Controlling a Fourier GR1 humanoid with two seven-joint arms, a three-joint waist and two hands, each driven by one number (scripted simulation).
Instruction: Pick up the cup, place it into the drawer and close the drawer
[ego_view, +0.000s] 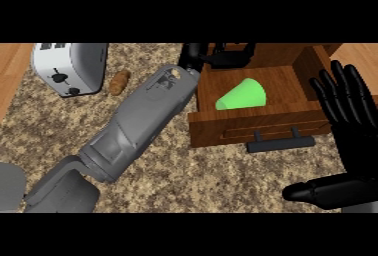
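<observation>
The green cup (242, 96) lies in the open drawer (255, 127), beside the left hand (210, 55), whose fingers I cannot tell. The right hand (347, 107) is spread.

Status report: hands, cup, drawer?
Left hand over drawer's back, fingers unclear. Right hand open at right edge. Green cup lying inside open drawer. Nothing in the way.

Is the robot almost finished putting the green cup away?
Nearly. The green cup already lies on its side inside the open drawer, so the putting-in part looks done. The left hand is up at the drawer's back edge, beyond the cup; its fingers are too dark to read. The right hand rests open beside the drawer. What's left is pushing the drawer shut; its black handle sticks out toward the robot.
</observation>
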